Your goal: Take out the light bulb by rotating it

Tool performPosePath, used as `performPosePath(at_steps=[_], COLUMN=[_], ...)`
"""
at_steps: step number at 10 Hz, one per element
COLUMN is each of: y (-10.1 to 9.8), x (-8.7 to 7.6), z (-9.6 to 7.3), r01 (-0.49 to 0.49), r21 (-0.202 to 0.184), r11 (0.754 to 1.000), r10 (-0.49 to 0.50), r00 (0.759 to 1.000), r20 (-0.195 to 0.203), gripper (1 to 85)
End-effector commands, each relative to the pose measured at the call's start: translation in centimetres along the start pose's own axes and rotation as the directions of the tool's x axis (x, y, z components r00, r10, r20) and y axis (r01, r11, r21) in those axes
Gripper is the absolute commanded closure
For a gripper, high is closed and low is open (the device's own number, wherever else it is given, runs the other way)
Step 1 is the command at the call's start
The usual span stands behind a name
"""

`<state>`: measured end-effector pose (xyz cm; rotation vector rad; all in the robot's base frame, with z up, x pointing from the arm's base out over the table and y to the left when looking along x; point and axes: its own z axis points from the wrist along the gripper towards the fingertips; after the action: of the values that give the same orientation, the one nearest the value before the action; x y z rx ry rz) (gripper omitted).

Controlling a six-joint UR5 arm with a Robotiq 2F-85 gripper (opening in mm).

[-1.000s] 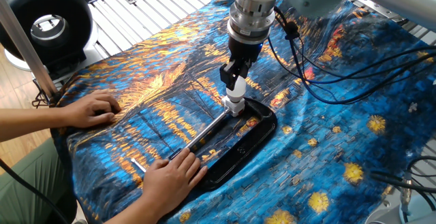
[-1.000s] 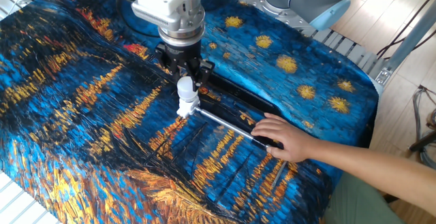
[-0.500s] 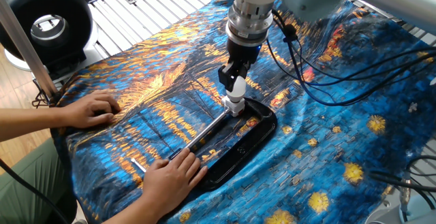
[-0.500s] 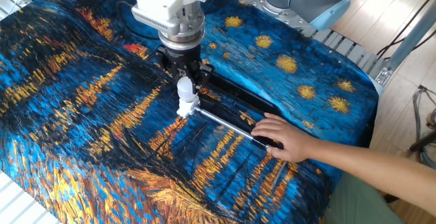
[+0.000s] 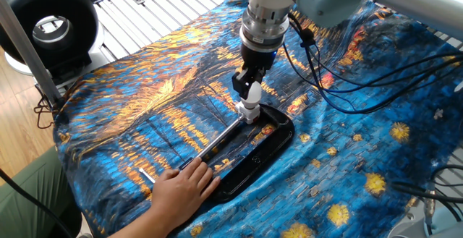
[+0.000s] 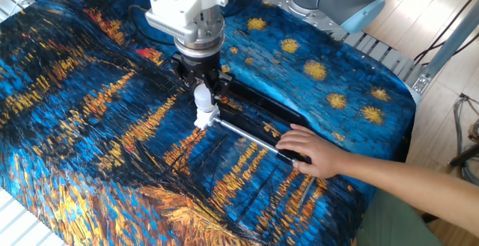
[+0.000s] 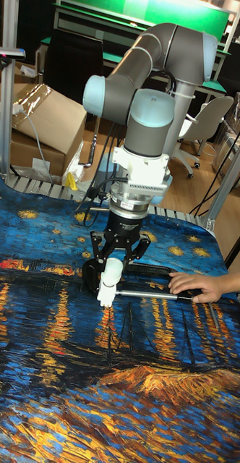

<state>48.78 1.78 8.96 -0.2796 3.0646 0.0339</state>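
Note:
The light bulb (image 5: pixel 252 91) (image 6: pixel 202 96) (image 7: pixel 112 273) is small, white and frosted. It stands upright in a white cube socket (image 5: pixel 248 112) (image 6: pixel 204 117) (image 7: pixel 105 293) at the end of a metal rod (image 5: pixel 217 140) (image 6: pixel 247 134) (image 7: pixel 145 294). My gripper (image 5: pixel 249 85) (image 6: pixel 202 89) (image 7: pixel 113 262) comes straight down from above and is open over the light bulb, one black finger on each side of its globe. The rod lies across a black tray (image 5: pixel 278 138) (image 6: pixel 266 108).
A person's hand (image 5: pixel 181 189) (image 6: pixel 310 150) (image 7: pixel 198 284) presses on the rod's far end at the tray. A blue and orange painted cloth (image 5: pixel 145 100) covers the table. A black ring lamp (image 5: pixel 47 24) stands at the back left. Cables (image 5: pixel 347 79) hang from the arm.
The person's other hand, resting on the cloth at the left before, has left the view. My wrist has moved down slightly towards the bulb.

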Motion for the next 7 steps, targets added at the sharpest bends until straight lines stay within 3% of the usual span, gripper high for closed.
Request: performPosePath(at_steps=[1, 3, 7], y=[0.04, -0.29, -0.39], x=[0.19, 0.28, -0.07], z=[-0.25, -0.23, -0.12], r01=[0.003, -0.001, 0.0], r21=[0.004, 0.018, 0.025], r11=[1.0, 1.0, 1.0], r10=[-0.003, 0.001, 0.0], r00=[1.0, 1.0, 1.0], r20=[-0.011, -0.017, -0.002], gripper=[44.0, 55.0, 58.0])
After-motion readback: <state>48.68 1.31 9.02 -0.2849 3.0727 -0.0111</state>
